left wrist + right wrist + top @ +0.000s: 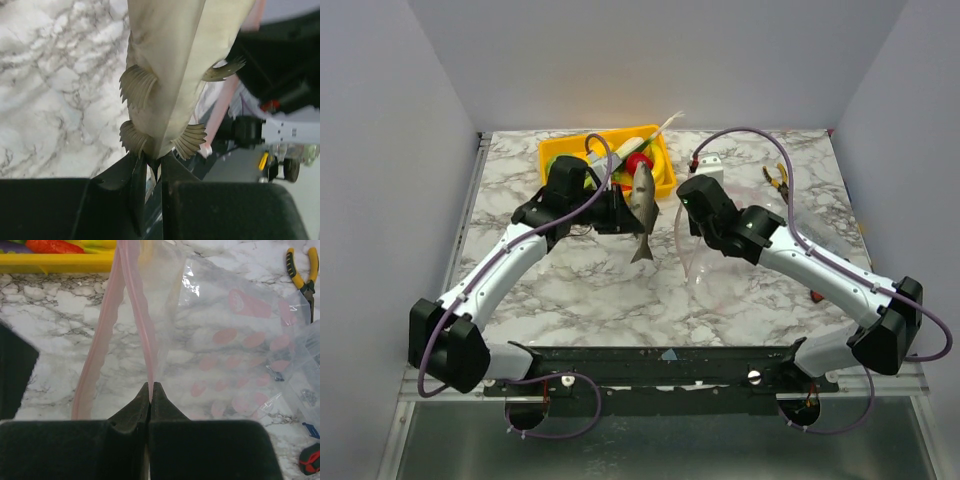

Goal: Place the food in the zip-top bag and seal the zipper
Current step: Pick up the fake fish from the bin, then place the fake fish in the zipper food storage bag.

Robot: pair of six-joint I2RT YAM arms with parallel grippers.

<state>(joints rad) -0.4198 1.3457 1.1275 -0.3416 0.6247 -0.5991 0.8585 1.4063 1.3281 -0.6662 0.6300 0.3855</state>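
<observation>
My left gripper [632,215] is shut on the grey fish [643,207] and holds it above the marble table, between the yellow tray and the bag; in the left wrist view [155,159] the fish [170,60] sticks up from the jaws, fins spread. My right gripper [688,212] is shut on one pink zipper strip [142,325] of the clear zip-top bag [720,270] and holds its mouth open; the other strip [97,355] hangs apart to the left. The bag [235,335] has pink spots. More food, a red fruit [638,162] among it, lies in the tray.
The yellow tray [560,152] stands at the back centre. Yellow-handled pliers [779,180] lie at the back right, also in the right wrist view [302,275]. A small clear packet [312,385] and a red object [817,295] lie at the right.
</observation>
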